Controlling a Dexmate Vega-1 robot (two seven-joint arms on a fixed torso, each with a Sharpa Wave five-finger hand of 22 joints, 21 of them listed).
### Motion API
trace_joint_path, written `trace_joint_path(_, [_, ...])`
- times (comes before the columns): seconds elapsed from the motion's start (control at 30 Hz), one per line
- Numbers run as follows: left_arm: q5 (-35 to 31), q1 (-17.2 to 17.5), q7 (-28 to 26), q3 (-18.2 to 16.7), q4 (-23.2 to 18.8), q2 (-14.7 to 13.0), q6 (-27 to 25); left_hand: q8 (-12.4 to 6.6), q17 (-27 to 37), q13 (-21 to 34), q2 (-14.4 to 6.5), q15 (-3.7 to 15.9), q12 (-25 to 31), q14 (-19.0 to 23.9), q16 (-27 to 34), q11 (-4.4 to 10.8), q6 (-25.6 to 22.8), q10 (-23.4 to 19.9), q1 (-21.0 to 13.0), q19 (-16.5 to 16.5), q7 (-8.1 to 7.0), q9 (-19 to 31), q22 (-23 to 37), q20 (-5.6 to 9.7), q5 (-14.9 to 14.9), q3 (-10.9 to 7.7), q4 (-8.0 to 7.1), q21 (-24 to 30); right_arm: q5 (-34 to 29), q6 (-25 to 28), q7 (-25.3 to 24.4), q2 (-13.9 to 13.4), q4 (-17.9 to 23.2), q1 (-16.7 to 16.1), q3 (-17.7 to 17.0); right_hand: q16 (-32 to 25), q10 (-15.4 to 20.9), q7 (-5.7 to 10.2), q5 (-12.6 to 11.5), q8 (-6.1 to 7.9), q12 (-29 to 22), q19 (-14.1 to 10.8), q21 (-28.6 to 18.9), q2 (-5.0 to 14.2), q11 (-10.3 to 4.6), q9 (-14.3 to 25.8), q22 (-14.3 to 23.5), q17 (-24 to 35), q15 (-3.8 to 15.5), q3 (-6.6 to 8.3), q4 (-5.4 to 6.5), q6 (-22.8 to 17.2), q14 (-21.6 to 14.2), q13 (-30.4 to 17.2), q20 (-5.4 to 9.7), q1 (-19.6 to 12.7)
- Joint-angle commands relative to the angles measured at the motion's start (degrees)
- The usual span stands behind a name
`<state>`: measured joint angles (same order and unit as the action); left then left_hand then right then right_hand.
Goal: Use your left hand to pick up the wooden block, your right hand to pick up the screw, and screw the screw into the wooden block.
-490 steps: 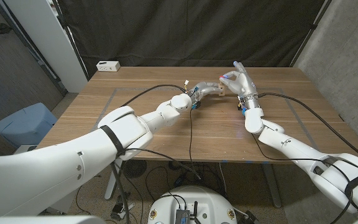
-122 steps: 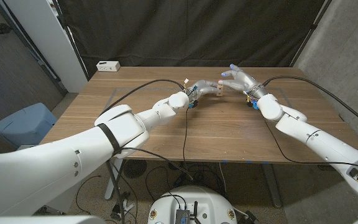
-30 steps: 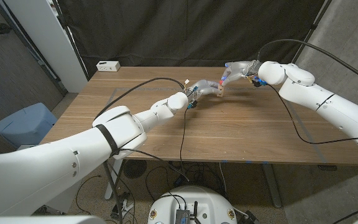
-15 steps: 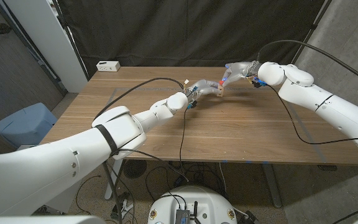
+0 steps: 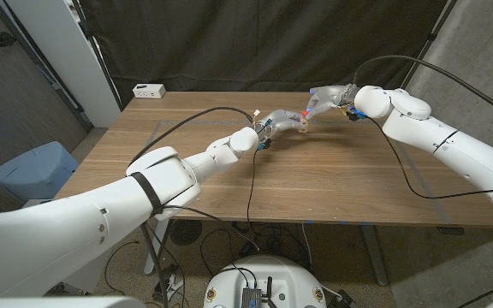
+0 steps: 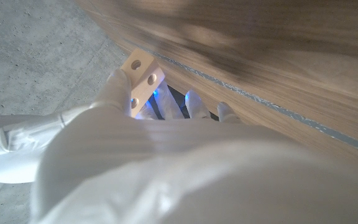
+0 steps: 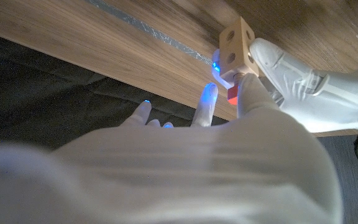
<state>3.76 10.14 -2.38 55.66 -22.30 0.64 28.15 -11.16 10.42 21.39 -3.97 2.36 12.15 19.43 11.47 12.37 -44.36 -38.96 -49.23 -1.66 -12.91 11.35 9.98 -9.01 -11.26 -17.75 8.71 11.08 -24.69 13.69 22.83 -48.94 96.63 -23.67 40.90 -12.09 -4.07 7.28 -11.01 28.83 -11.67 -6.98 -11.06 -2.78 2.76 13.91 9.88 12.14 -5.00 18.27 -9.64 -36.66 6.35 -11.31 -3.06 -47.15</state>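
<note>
Both pick-ups are complete. The left hand (image 5: 279, 120) grips the block (image 5: 302, 125) and holds it raised above the far part of the table (image 5: 229, 184). The right hand (image 5: 328, 97) pinches the screw (image 7: 233, 94) by its red head, with its other fingers spread. In the right wrist view, the screw sits against a hole in the block's face, and the block (image 7: 237, 46) shows several holes.

Status, as judged: the screw is presented at a hole and insertion has probably begun. Thread depth cannot be read from the views. Remaining work: turn the screw further in until it seats, while the left hand holds the block steady
</note>
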Motion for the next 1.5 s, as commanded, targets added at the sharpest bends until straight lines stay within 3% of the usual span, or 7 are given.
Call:
trace_joint_path(0.03, [-0.2,0.2,0.2,-0.2,-0.1,-0.1,0.2,-0.42,0.0,0.3,-0.1,2.75,0.4,0.3,0.1,-0.16,-0.4,-0.1,-0.6,0.0,0.13,0.1,0.2,-0.15,-0.3,-0.34,-0.03,0.2,-0.6,0.3,-0.4,-0.2,1.0,-0.5,-0.1,-0.3,0.8,0.03,0.2,0.96,-0.6,-0.8,-0.5,-0.1,0.1,0.4,0.1,0.3,-0.29,0.59,0.12,-1.6,-0.4,-0.2,0.09,-0.6])
trace_joint_path(0.6, [-0.3,0.7,0.2,-0.6,-0.5,-0.3,0.5,-0.38,0.0,0.3,-0.1,2.87,0.4,0.3,0.1,-0.13,-0.4,-0.1,-0.7,0.0,0.13,0.1,0.2,-0.13,-0.3,-0.35,0.02,0.2,-1.9,0.9,-1.2,-0.3,1.9,-1.2,-0.1,-0.8,3.3,1.05,0.6,3.32,-1.1,-2.1,-0.7,-0.75,-0.29,1.3,0.1,0.4,-0.07,0.68,0.48,-5.0,-1.8,-0.2,0.24,-0.4])
trace_joint_path(0.9, [-0.3,0.8,0.2,-0.7,-0.5,-0.3,0.5,-0.36,0.0,0.3,-0.2,2.87,0.4,0.4,0.1,-0.14,-0.3,0.0,-0.6,-0.1,0.13,0.1,0.2,-0.09,-0.3,-0.36,-0.02,0.2,-2.7,1.0,-0.9,-0.5,2.2,-1.4,0.1,-0.9,4.1,1.26,0.7,4.51,-1.1,-2.3,-0.7,-1.81,-0.49,1.8,0.1,0.4,0.13,-0.14,1.06,-6.6,-2.1,-0.2,0.3,1.1])
trace_joint_path(1.13, [-0.4,0.7,0.1,-0.7,-0.4,-0.3,0.4,-0.35,0.0,0.3,-0.1,2.79,0.4,0.4,0.1,-0.14,-0.3,-0.1,-0.7,-0.1,0.13,0.1,0.2,-0.05,-0.3,-0.36,0.01,0.2,-3.1,0.6,-1.4,-0.3,2.1,-1.6,0.1,-0.9,5.1,1.86,0.7,6.23,-1.2,-2.3,-0.6,-2.66,-1.02,2.5,0.2,0.5,0.09,-1.22,1.93,-9.0,-2.2,-0.2,0.28,3.5])
trace_joint_path(1.5, [-0.3,0.8,0.1,-0.8,-0.4,-0.3,0.5,-0.29,0.0,0.3,-0.2,2.72,0.4,0.4,0.1,-0.14,-0.1,0.0,-0.7,-0.2,0.13,0.1,0.2,-0.14,-0.3,-0.35,-0.03,0.2,-4.5,1.9,-1.2,0.1,2.2,-1.7,0.5,-1.0,7.1,1.39,0.4,8.25,-1.5,-2.2,-0.5,-3.02,-1.73,3.7,0.2,0.6,-0.03,-2.01,2.45,-11.1,-2.4,-0.2,0.23,5.3])
